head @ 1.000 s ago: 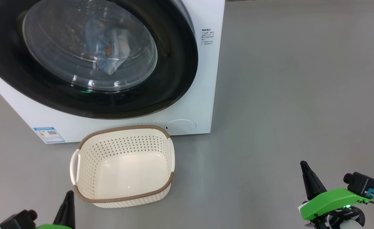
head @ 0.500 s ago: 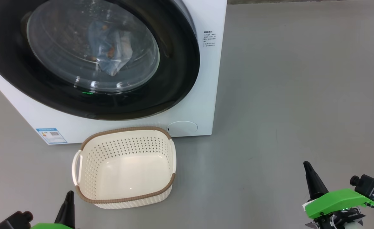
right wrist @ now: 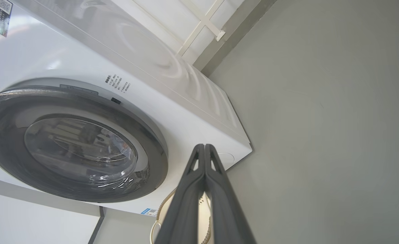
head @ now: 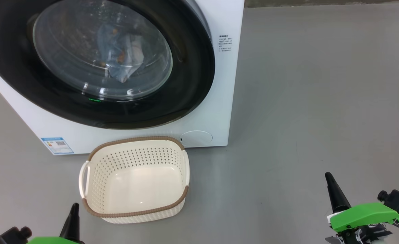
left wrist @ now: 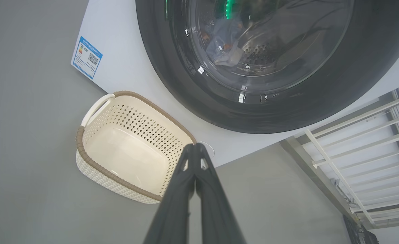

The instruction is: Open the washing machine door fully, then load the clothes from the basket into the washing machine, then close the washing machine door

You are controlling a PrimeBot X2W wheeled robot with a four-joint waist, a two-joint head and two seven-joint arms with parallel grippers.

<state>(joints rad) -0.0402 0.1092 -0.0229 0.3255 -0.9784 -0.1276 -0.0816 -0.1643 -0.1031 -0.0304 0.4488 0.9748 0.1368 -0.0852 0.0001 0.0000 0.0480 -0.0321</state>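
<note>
— Where are the clothes [head: 119, 57]?

— Inside the washing machine [head: 223, 101], a crumpled light-blue heap seen through the glass of the door [head: 67, 61]. The door lies flush against the white front, and I see no gap along its black rim.

— And the basket [head: 141, 183]?

— On the floor [head: 304, 101] just in front of the machine. Its far rim sits close under the round cap [head: 196, 138], and it is bare to the bottom.

— What has changed over the last second?

— Very little. The machine, the basket and the blue label [head: 57, 145] have all slid together a touch right and down in the head view. That means the camera has shifted, not the things. The door was shut and the basket empty a second ago too.

— The hands?

— The left hand [left wrist: 195, 147] has its two fingers pressed together on nothing, low at the near left, short of the basket. The right hand [right wrist: 204, 147] is likewise closed and empty, well off to the right over bare floor. Neither touches anything.

— So what does that mean for the job?

— I judge all three steps done: loaded, shut, nothing left to fetch. The small drift looks like the robot settling back. No further move seems called for, unless the door has not properly caught, which can't be told from here.
</note>
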